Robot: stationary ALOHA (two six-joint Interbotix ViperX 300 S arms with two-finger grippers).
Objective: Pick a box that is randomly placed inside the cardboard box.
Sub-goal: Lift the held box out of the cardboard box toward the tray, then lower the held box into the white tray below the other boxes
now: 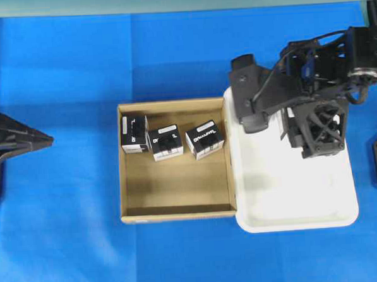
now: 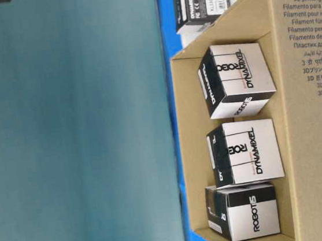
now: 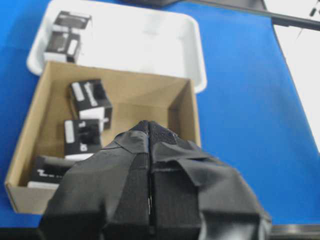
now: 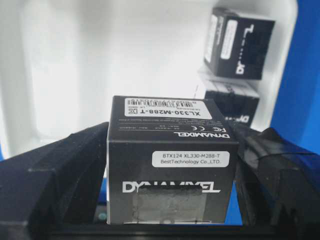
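Box [image 4: 172, 170] sits clamped between my right gripper [image 4: 170, 200] jaws over the white tray [image 4: 75, 60], picked already, only setting down left; left gripper [image 3: 149, 150] jaws together.

Black box [image 4: 171, 165] above white tray [image 4: 75, 65]

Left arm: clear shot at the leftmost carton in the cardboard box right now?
Probably yes. The leftmost carton sits uncovered in the cardboard box, whose walls are low. The right gripper, shut on another carton, is over the white tray. The left gripper is shut and must open first.
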